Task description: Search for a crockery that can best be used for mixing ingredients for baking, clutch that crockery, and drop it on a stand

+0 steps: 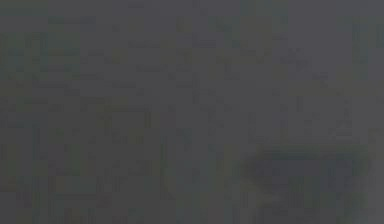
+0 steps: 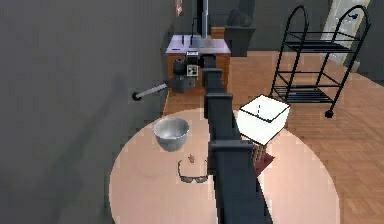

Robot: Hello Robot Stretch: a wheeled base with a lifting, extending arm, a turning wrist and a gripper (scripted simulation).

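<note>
Forward view: flat grey wall (image 1: 150, 90) close ahead, nothing else to pick out. Arm side view has the rest: same grey wall (image 2: 60, 80) down the 9 o'clock side, wood floor (image 2: 300, 130) from 12 to 3 o'clock, round pinkish counter (image 2: 140, 185) across the bottom.

Edges/room: counter's 9 o'clock rim sits just beside the wall, so no gap there. Floor at 2-3 o'clock of the counter is bare up to a black wire stand (image 2: 305, 94) on wheels, well apart from the counter at approx 1 o'clock.

Arm (image 2: 225, 130) runs from 6 o'clock across the counter's middle and past its 12 o'clock rim. Tool (image 2: 182, 72) at the far end, in front of a low wooden cabinet (image 2: 224, 60); can't tell its state or whether it holds anything.

On counter: white box (image 2: 263, 115) at 2 o'clock, just beside the arm; reddish item (image 2: 263, 160) below it, partly hidden by the arm. Task thing, grey bowl (image 2: 171, 132), upright at 11 o'clock of the counter's middle, near the arm's 9 o'clock side, not touching it. Dark glasses (image 2: 193, 176) at 6 o'clock of the bowl.

Dark armchair (image 2: 240, 30) at 12 o'clock behind the cabinet. Grey gripper rod sticks out of the tool, towards the wall.
</note>
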